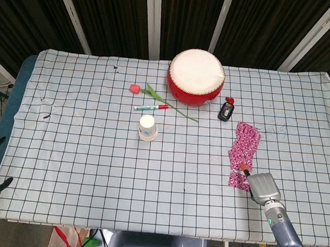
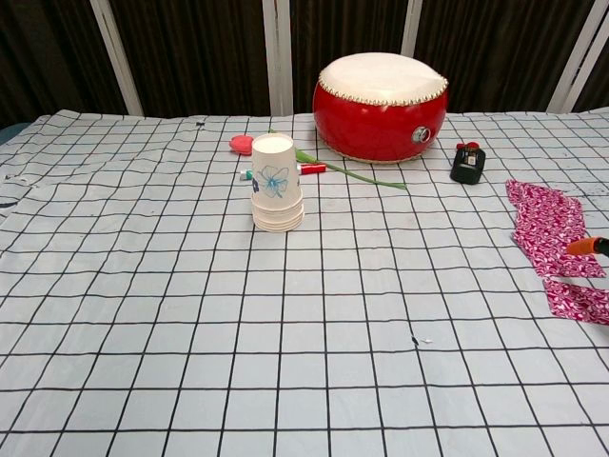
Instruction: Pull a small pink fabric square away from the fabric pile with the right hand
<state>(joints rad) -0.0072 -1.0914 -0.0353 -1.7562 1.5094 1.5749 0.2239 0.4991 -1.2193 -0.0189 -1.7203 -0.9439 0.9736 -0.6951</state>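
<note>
Your right hand (image 1: 263, 187) hovers at the near-right table edge, an orange fingertip (image 2: 588, 247) over the pink patterned fabric pile (image 1: 244, 146); its grip isn't visible. The small pink fabric square (image 1: 238, 179) lies just nearer: limp, light; press and drag.

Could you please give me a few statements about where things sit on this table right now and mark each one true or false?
1. The paper cup stack stands upright. True.
2. The red drum lies on its side. False: it sits flat with its white skin facing up.
3. The small pink fabric square lies nearer the robot than the fabric pile. True.
4. The right hand is over the drum. False: it is at the near right of the table, by the small pink square.
5. The black key fob rests on the pink fabric. False: it lies on the checked cloth, beside the drum.
</note>
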